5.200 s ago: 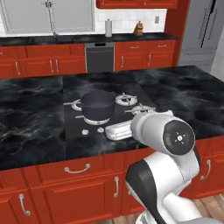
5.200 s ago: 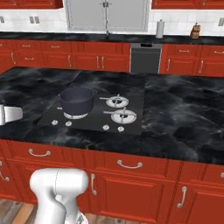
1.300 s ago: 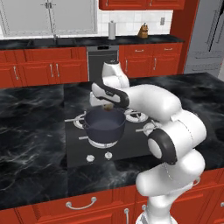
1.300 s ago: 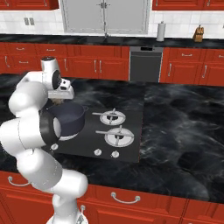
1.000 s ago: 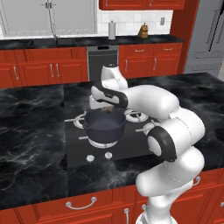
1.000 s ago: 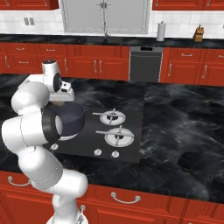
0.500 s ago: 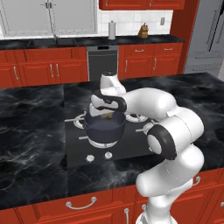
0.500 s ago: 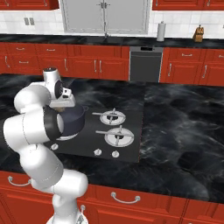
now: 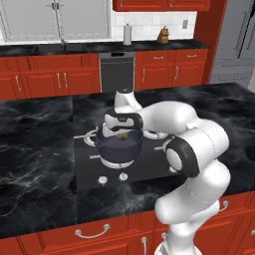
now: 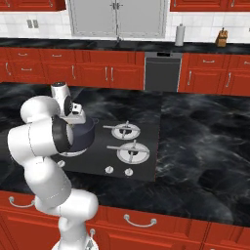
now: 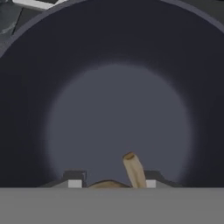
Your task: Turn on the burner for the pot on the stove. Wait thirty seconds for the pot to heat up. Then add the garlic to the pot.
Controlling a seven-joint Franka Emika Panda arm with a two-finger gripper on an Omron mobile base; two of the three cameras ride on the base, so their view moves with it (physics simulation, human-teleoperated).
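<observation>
holding garlic (image 11: 133,171) over pot (image 11: 113,109)

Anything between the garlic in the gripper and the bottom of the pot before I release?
Nothing. In the hand view the garlic hangs in the shut gripper over the pot, whose dark floor lies bare.

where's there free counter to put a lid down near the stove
Bare black counter lies left of the stove, and a wide stretch sits right of it toward the far cabinets. Crowded: the pot, with the gripper holding the garlic over it, and the knobs in front.
</observation>
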